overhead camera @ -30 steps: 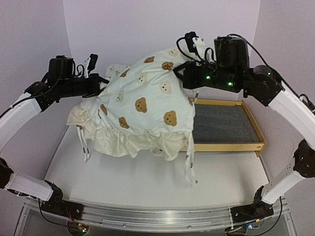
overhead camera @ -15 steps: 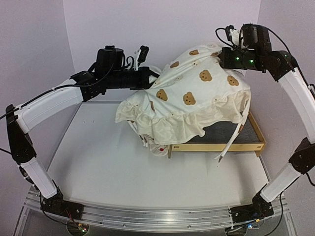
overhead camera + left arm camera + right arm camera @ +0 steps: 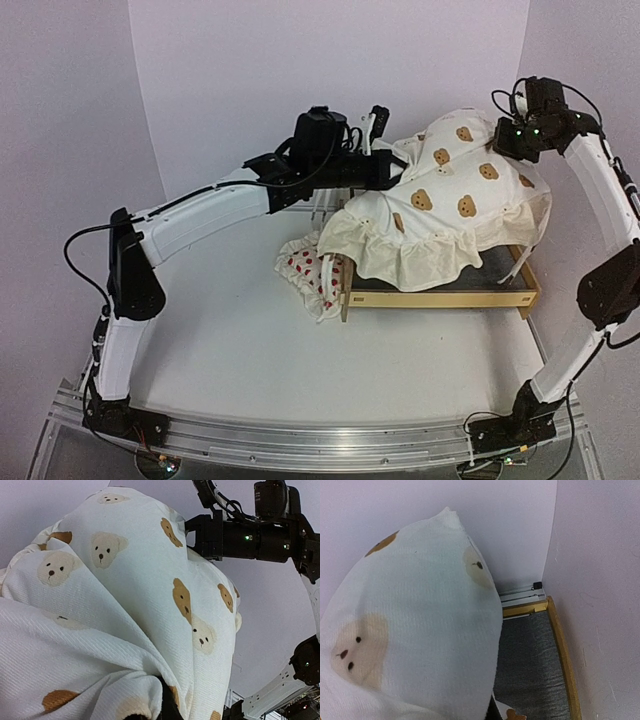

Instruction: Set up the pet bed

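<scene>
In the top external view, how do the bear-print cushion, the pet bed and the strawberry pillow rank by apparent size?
1. bear-print cushion, held up nearer the camera.
2. pet bed, partly covered.
3. strawberry pillow, partly hidden.

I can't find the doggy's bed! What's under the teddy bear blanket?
The pet bed, its grey base partly showing, and a strawberry pillow poking out. The bear cushion hides the rest.

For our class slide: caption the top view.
Left gripper and right gripper hold bear-print cushion over pet bed; strawberry pillow beside it.
</scene>
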